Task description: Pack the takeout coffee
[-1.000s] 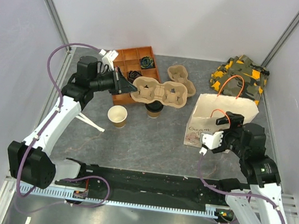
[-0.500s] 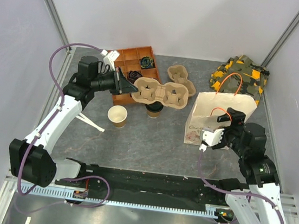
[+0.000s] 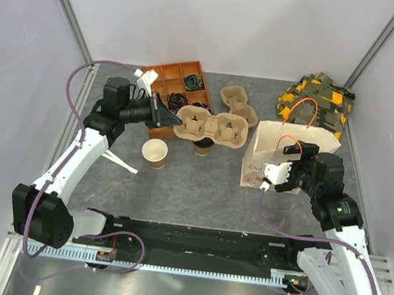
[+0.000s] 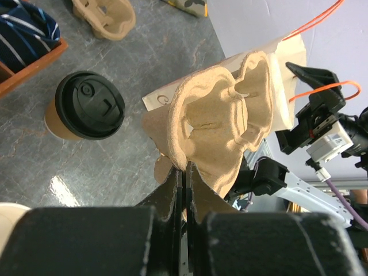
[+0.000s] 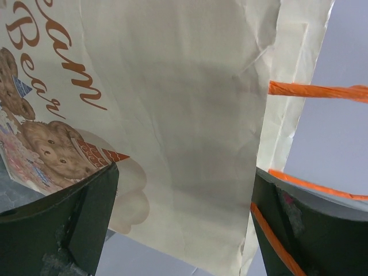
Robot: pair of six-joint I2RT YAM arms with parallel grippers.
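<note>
**While the pulp cup carrier (image 3: 210,126) hangs pinched, the takeout coffee (image 3: 202,146) stands on the table (image 3: 199,187)**

From above, the left gripper (image 3: 169,119) pinches the carrier's 9 o'clock end. The coffee sits at the carrier's 6 o'clock, half hidden.

From the left wrist, the jaws are pressed together on the carrier's rim, with the black-lidded coffee at its 9 o'clock.

From the right wrist, the right gripper (image 5: 184,175) is spread before the paper bag (image 5: 190,103).

A carrier (image 3: 210,126) is stretching across upper centre, a smaller carrier (image 3: 239,102) lying just above it. A tray (image 3: 172,69) is sitting upper left, an open cup (image 3: 155,152) standing below it. A bag (image 3: 258,162) is standing centre right, a cloth (image 3: 317,97) bunching upper right.
</note>
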